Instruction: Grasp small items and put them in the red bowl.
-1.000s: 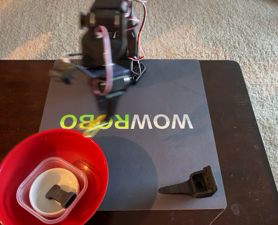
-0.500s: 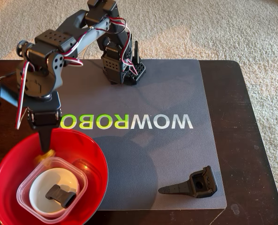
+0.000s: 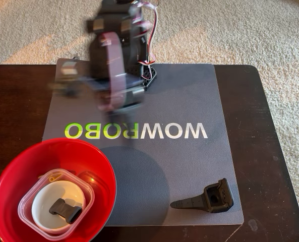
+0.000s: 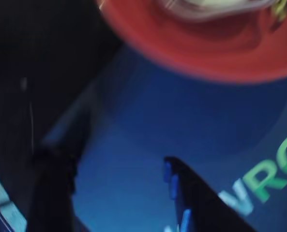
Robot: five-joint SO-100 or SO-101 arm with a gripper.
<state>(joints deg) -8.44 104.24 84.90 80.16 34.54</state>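
Note:
The red bowl [image 3: 18, 166] sits at the table's front left in the fixed view. It holds the clear square tub [image 3: 25, 209], and the small white bowl [image 3: 48, 199] rests inside the tub with a dark grey plastic piece [image 3: 66, 209] on it. A yellow-green clip [image 3: 52, 177] lies at the tub's far corner. The black pointed part [image 3: 205, 199] lies on the mat at front right. My arm [image 3: 114, 65] is a motion blur over the back of the mat. In the wrist view my gripper [image 4: 114, 162] is open, with only mat between its fingers [image 4: 196, 198], and the red bowl [image 4: 206, 48] lies ahead.
A grey mat [image 3: 189, 96] printed with WOWROBO [image 3: 139, 131] covers the dark wooden table [image 3: 260, 131]. The arm's base [image 3: 146, 75] stands at the mat's back edge. Carpet lies beyond the table.
The arm has swung from the bowl's rim back over the mat near its base. The yellow-green clip it held over the bowl now lies inside, and the gripper is empty.

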